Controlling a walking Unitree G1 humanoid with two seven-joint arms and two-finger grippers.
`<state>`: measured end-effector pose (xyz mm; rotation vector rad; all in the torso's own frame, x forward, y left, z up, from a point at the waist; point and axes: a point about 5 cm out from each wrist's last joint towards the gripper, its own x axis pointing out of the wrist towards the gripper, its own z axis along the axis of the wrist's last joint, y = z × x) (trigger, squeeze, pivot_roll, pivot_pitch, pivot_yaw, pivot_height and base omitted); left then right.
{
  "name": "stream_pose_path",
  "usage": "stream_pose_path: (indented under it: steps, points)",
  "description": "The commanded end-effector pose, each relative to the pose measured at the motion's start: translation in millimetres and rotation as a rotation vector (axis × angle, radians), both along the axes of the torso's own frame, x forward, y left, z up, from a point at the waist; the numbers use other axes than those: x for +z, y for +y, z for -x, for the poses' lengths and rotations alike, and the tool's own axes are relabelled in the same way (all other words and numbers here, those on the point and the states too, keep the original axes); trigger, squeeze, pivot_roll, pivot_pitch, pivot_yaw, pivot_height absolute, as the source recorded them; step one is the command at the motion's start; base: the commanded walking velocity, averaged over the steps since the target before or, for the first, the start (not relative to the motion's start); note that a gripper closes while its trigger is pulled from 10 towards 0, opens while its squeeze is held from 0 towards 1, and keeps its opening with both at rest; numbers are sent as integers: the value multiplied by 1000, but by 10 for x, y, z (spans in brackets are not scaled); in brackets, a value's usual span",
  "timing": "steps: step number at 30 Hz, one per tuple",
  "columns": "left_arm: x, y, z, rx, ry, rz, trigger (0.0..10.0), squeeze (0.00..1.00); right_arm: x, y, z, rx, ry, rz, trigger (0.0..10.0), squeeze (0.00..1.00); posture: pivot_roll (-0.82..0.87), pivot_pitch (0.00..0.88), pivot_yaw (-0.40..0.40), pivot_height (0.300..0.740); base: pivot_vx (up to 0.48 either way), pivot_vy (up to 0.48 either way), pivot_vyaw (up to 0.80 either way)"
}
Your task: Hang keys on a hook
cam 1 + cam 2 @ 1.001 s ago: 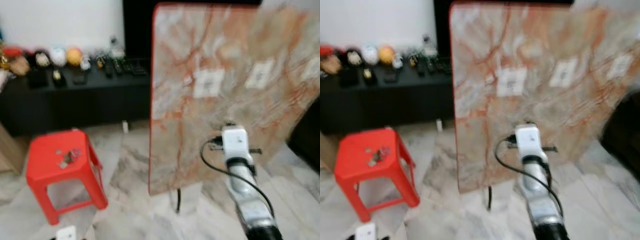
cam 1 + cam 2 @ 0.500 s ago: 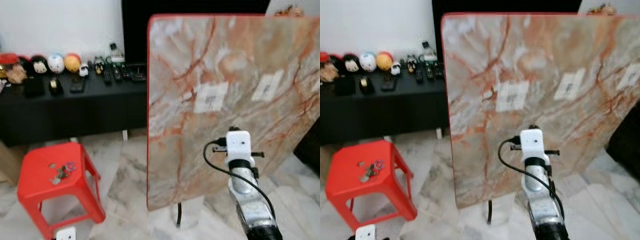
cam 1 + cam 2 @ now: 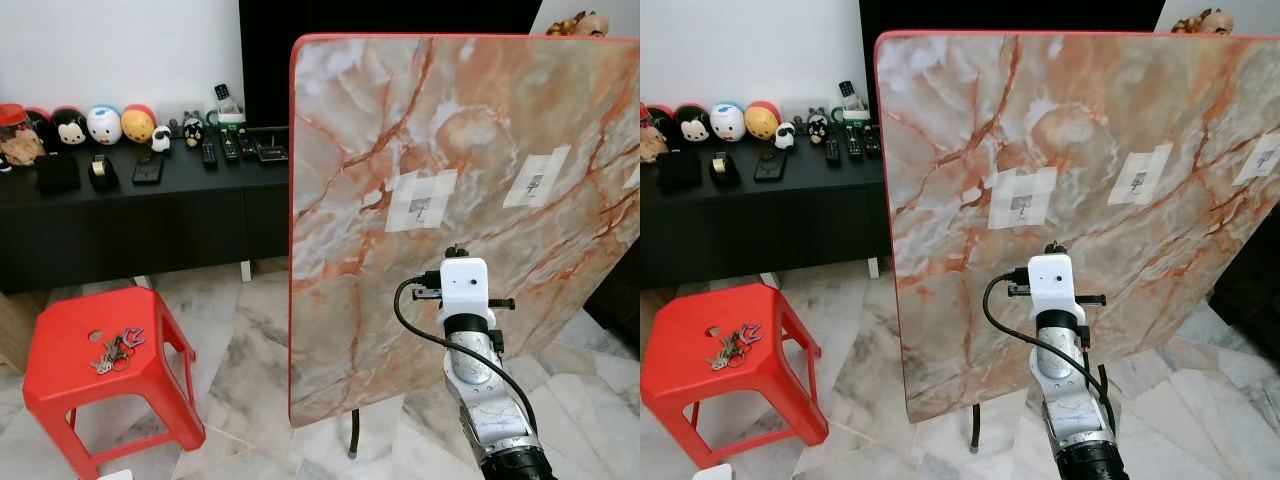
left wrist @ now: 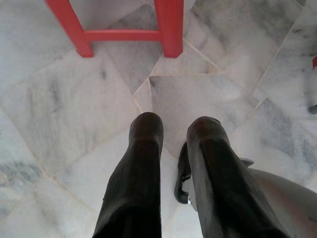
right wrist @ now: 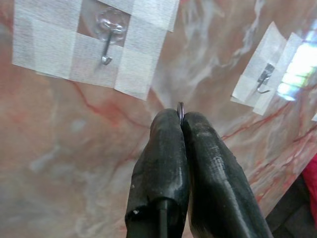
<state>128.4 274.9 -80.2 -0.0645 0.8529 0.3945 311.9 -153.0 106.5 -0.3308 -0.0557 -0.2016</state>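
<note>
Stool: a red stool (image 3: pixel 100 360) stands low on the left, on the pale stone floor (image 3: pixel 250 330), with bare floor between it and the board.
Keys: a bunch of keys (image 3: pixel 115 349) lies on the stool seat, well apart from the hooks.
Shelf: a long black shelf (image 3: pixel 150 215) runs along the white wall, with round toy heads (image 3: pixel 105 125) and remote controls (image 3: pixel 225 148) in a row on top.
Left gripper: the left gripper (image 4: pixel 173 131) points down at the floor near the stool's legs. Its two black fingers (image 4: pixel 143 163) stand a little apart and hold nothing.
Board: a big marble-look board (image 3: pixel 470 200) with a red edge stands upright on a thin leg. Its right side is cut off.
Hooks: small hooks are taped to the board. The nearest hook (image 5: pixel 106 42) sits under a patch of white tape (image 5: pixel 94 39); a second hook (image 5: pixel 265 79) is farther right.
Right gripper: the right gripper (image 5: pixel 180 116) is raised close to the board, below the nearest hook. Its fingers are pressed together on a thin metal ring (image 5: pixel 180 110) that peeks out at the tips.
Hard to see: whether a key hangs from that ring is hidden.
</note>
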Motion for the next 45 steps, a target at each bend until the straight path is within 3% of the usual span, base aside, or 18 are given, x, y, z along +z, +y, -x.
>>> stream_pose_path:
  steps: [1, 4, 8, 10, 11, 12, 14, 18, 22, 28, 32, 39, 45]
  points:
    - [-22, 15, 56, 3, 32, 14, 10000, 0, 97, -17, -42, -5, -37, 19, 10000, 0, 54, 0, -99, 740, 0, 0, 0]
    - [-22, 38, 72, 9, 41, 15, 10000, 0, 121, 5, -63, -1, -43, 74, 10000, 0, 56, 0, -100, 740, 0, 0, 0]
    - [-23, 43, 76, 10, 44, 17, 10000, 0, 132, 8, -72, -3, -49, 59, 10000, 0, 56, 0, -100, 740, 0, 0, 0]
    - [-24, 48, 82, 8, 48, 19, 10000, 0, 187, 58, -56, 46, -95, -177, 10000, 0, 58, 0, -101, 740, 0, 0, 0]
    - [-25, 47, 83, 6, 50, 21, 10000, 0, 172, 30, -43, 10, -90, -438, 10000, 0, 58, 0, -102, 740, 0, 0, 0]
    - [-25, 47, 83, 6, 50, 21, 10000, 0, 172, 30, -43, 10, -90, -438, 10000, 0, 58, 0, -102, 740, 0, 0, 0]
    - [-26, 49, 87, 3, 53, 23, 10000, 0, 109, -20, -5, -59, -84, -775, 10000, 0, 57, 0, -102, 740, 0, 0, 0]
    - [-26, 54, 94, -2, 57, 23, 10000, 0, 267, 21, 81, 40, -175, -519, 10000, 0, 50, 0, -98, 740, 0, 0, 0]
    - [-28, 54, 99, -5, 60, 24, 10000, 0, 292, 31, 110, 36, -190, -378, 10000, 0, 51, 0, -100, 740, 0, 0, 0]
    - [-31, 53, 105, -6, 63, 26, 10000, 0, 296, 39, 58, 61, -188, -269, 10000, 0, 55, 0, -100, 740, 0, 0, 0]
    - [-36, 48, 114, -9, 68, 28, 10000, 0, 315, -29, -20, 50, -181, -146, 10000, 0, 55, 0, -101, 740, 0, 0, 0]
    - [-41, 42, 121, -9, 72, 29, 10000, 0, 258, -167, -55, -62, -131, -57, 10000, 0, 56, 0, -99, 740, 0, 0, 0]
    - [-63, -22, 122, -15, 72, 35, 10000, 0, 190, -156, -44, -88, -95, 9, 10000, 0, 57, 0, -98, 740, 0, 0, 0]
